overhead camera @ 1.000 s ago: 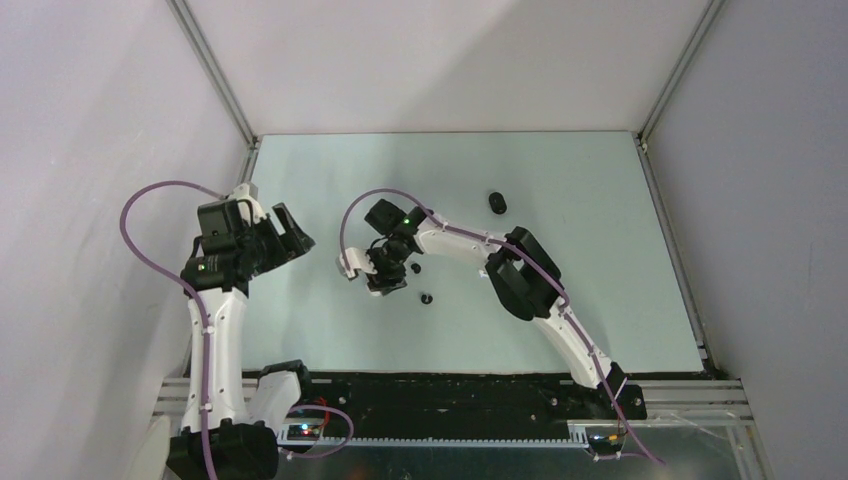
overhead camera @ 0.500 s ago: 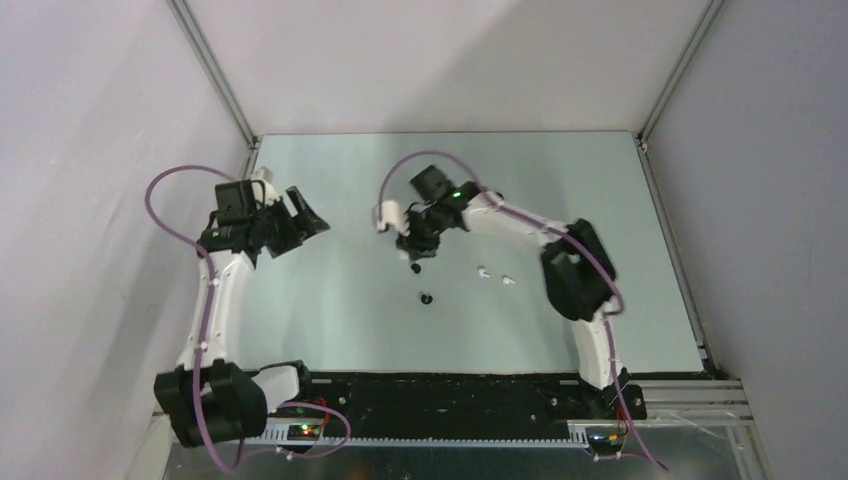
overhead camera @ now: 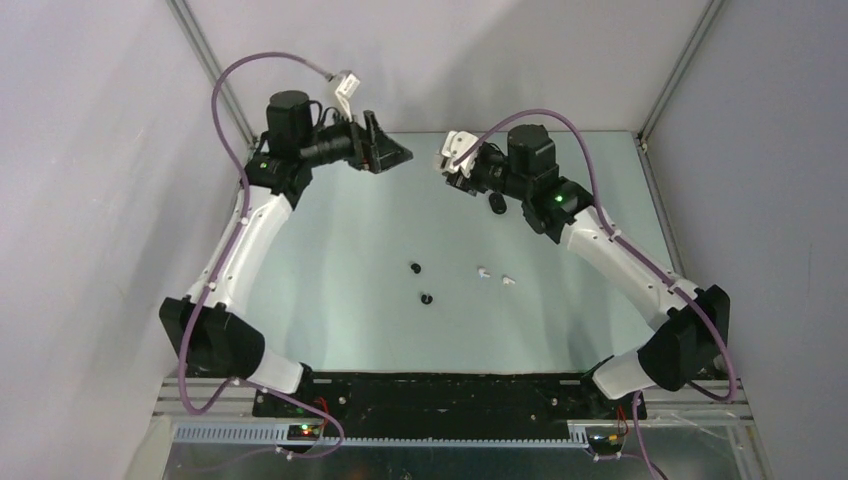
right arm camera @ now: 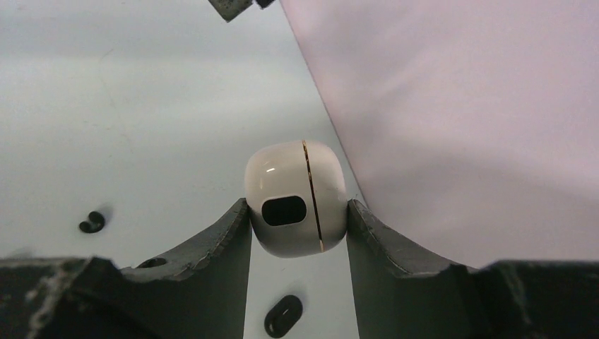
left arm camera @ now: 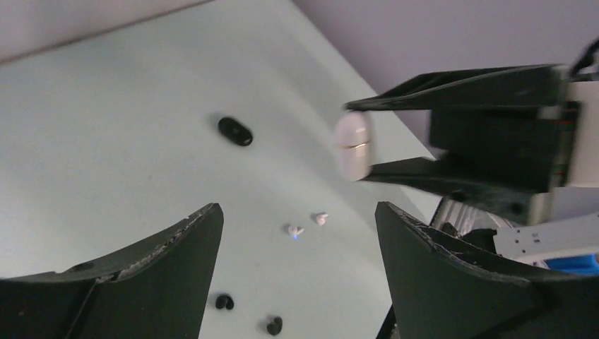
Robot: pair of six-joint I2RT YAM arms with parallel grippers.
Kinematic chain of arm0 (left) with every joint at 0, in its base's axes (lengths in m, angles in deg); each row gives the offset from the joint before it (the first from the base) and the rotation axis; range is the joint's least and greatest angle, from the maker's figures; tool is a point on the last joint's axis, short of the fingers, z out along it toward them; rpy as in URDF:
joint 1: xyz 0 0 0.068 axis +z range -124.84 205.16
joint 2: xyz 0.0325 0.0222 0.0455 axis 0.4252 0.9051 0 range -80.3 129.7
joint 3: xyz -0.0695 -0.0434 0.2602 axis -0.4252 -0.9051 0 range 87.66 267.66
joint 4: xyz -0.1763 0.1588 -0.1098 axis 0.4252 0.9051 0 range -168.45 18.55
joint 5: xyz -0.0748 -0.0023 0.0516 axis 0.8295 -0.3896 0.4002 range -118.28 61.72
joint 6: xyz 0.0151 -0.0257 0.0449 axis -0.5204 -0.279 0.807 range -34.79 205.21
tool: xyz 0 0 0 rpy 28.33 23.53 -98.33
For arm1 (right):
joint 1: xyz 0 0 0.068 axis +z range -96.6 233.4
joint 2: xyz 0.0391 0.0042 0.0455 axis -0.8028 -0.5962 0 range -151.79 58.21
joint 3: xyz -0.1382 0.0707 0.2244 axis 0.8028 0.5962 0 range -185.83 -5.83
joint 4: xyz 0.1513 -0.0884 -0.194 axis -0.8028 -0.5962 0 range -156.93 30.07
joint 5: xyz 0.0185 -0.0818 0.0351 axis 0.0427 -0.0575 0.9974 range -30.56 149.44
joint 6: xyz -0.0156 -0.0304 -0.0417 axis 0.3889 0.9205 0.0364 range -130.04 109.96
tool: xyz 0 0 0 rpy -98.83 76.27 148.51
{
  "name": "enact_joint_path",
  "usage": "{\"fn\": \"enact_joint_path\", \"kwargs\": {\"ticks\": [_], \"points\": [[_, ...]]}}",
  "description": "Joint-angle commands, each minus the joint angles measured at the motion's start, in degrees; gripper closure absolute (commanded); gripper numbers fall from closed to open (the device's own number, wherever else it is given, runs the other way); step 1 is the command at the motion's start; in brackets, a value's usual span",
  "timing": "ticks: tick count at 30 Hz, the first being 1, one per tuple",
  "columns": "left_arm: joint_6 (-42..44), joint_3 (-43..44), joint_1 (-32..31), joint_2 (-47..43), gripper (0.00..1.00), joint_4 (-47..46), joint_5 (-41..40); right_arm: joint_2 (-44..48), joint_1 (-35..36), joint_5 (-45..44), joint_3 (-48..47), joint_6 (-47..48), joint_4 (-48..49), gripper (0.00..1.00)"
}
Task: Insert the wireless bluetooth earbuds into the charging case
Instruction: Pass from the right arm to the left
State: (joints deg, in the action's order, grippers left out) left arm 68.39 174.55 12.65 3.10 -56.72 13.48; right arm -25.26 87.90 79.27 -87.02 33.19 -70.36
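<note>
Your four earbuds all lie loose on the desk (overhead camera: 340, 310). A white earbud (overhead camera: 483, 271) sits near the middle, with a second white earbud (overhead camera: 508, 281) just beside it on the right. To their left lies a black earbud (overhead camera: 415, 268), with a second black earbud (overhead camera: 427, 298) near it, a little closer to the arm bases. Farther back, well apart from all four, the black charging case (overhead camera: 497, 203) rests on the desk. The white charging case (right arm camera: 297, 198) is off the desk, up in the air toward the far side. Your right fingers (right arm camera: 220, 244) pinch it from both sides, pressed against its rounded flanks. A thin gold seam and a dark oval recess on it face the right wrist camera, and the seam looks closed. Your left fingers (left arm camera: 166, 265) are spread wide, raised above the far left part of the desk and pointing toward the held case. Seen from the left wrist, that case hangs beyond their tips, apart from them. Both arms reach up and back, with their wrists facing each other.
</note>
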Motion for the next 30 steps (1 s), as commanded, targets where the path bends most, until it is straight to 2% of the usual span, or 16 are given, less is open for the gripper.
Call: {"fn": "enact_joint_path", "kwargs": {"ticks": [1, 4, 8, 16, 26, 30], "points": [[4.8, 5.7, -3.2, 3.9, 0.15, -4.1, 7.0, -1.8, 0.1, -3.7, 1.2, -0.6, 9.6, 0.84], [7.3, 8.4, -4.3, 6.7, 0.17, -4.1, 7.2, -2.8, 0.3, -3.7, 1.2, 0.6, 13.2, 0.83], [6.3, 10.5, -4.4, 9.8, 0.21, -4.1, 8.7, -3.9, 0.9, -4.4, 1.2, 0.7, 17.9, 0.82], [6.2, 11.5, -4.6, 12.0, 0.23, -4.1, 10.3, -4.8, 1.9, -3.4, 1.3, 1.2, 20.3, 0.81], [6.7, 12.2, -4.8, 12.9, 0.4, -4.1, 13.0, -5.2, 2.3, -2.3, 1.4, 4.4, 18.4, 0.79], [6.3, 12.7, -4.8, 13.6, 0.5, -4.1, 13.9, -5.4, 2.6, -2.3, 1.4, 4.1, 19.1, 0.79]]}}
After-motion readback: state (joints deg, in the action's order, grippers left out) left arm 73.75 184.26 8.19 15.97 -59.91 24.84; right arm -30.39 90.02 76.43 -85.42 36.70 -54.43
